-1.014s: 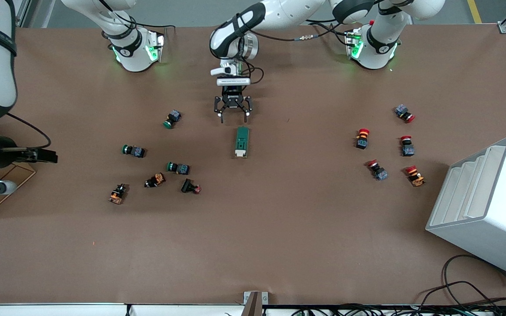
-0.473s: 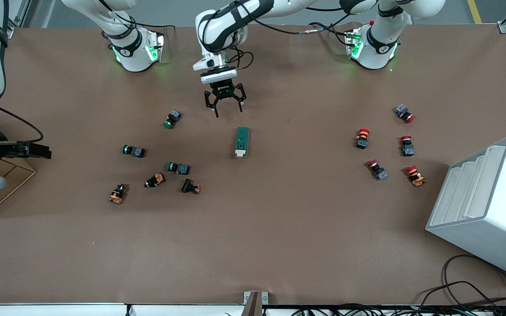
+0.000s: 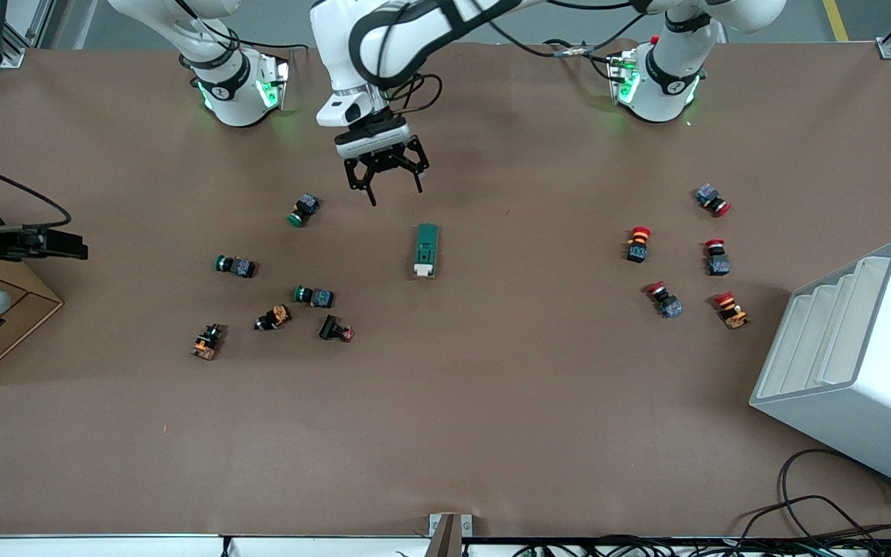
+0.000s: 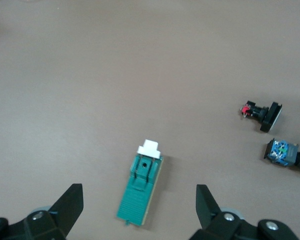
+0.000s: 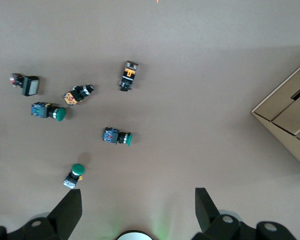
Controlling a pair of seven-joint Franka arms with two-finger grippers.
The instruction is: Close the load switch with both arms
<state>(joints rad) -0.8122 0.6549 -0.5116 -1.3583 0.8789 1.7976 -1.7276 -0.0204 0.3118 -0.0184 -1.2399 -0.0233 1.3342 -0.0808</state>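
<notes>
Here is the load switch [image 3: 427, 250], a small dark green oblong plastic block with a white lever piece at one end, lying flat near the middle of the brown paper-covered desk [image 3: 492, 402], white end toward the front camera. In the left wrist view the switch [image 4: 141, 188] shows a ribbed green top and a raised, pinned section next to the white tip.

The left gripper [image 3: 384, 176], black with two fingers, hangs over bare desk toward the robot bases from the switch, jaws spread wide and holding nothing. The right gripper [image 5: 135, 212] is up over the right arm's end of the desk, jaws also wide and empty, looking down on the green-capped push buttons [image 5: 117, 136] and a tan cardboard box [image 5: 290, 120].

How will it handle? My read: light, rigid moulded plastic, smooth on the sides, so it is likely to skate on the paper if pushed from one end only. That is probably why two arms are called for: one pinching the long green flanks to pin the body, the other pressing the white lever home. The lever looks like the delicate part, so squeeze the body, not the tip.

Elsewhere, red-capped push buttons [image 3: 637, 243] are scattered toward the left arm's end, near a white moulded bin with stepped slots [image 3: 848, 363].
</notes>
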